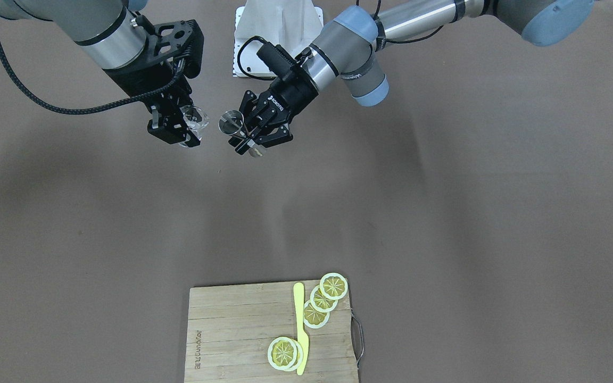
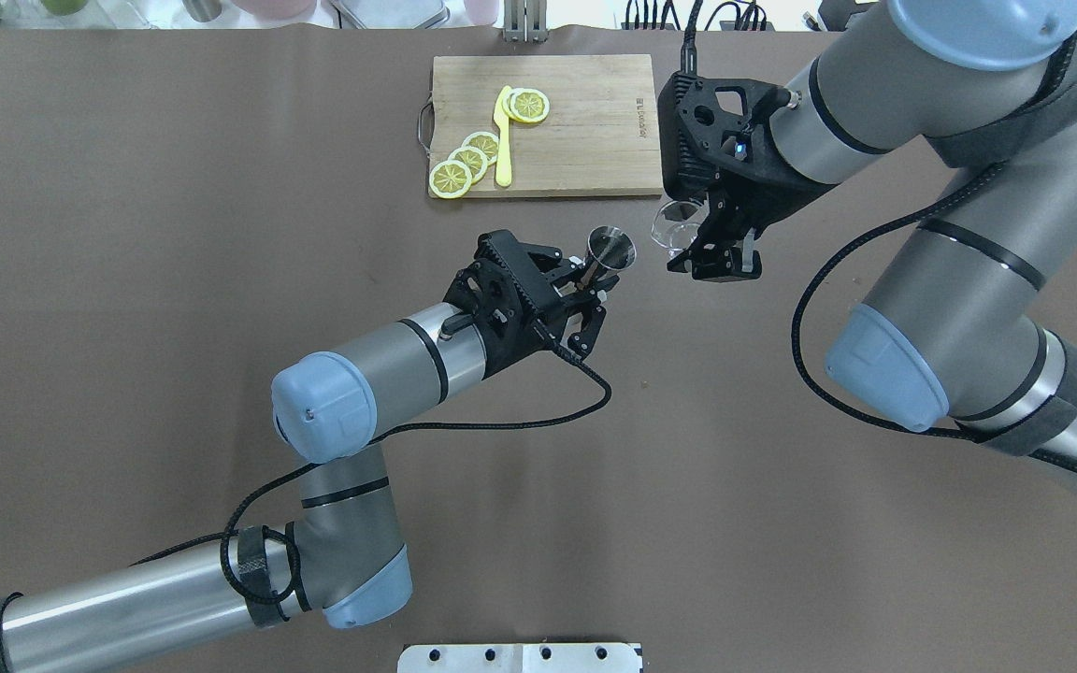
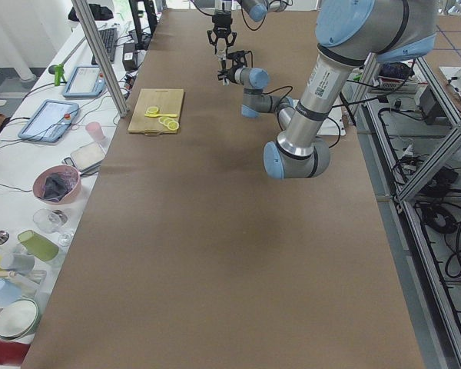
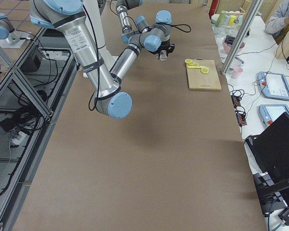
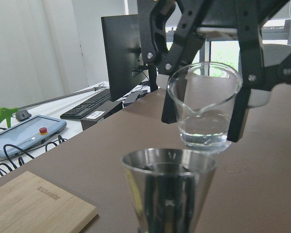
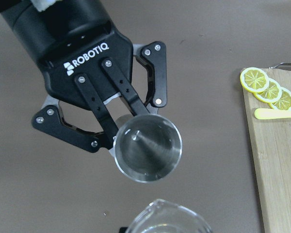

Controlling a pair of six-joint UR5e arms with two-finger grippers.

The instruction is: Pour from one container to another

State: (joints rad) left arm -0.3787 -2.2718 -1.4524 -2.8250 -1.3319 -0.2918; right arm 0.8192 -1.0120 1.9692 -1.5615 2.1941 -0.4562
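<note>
One shiny grey jigger (image 6: 148, 148) tapers toward its narrow waist.

- I'm watching the left gripper (image 2: 595, 286) clamping the jigger (image 2: 611, 250) at its narrow waist, over the brown table (image 2: 174, 280).
- The jigger is leaning, with its open mouth pointing up and toward the glass (image 2: 670, 224).
- The right gripper (image 2: 710, 247) is gripping the glass and partly hiding it. Glass and jigger are sitting just beside each other, rims apart.
- Beyond them, the board (image 2: 585, 140) is lying near the table's far edge. It is carrying lemon slices (image 2: 468, 159) in two groups, with a yellow knife (image 2: 503, 140) between them.
- A black cable (image 2: 501, 425) is looping from the left wrist back along its arm.
</note>
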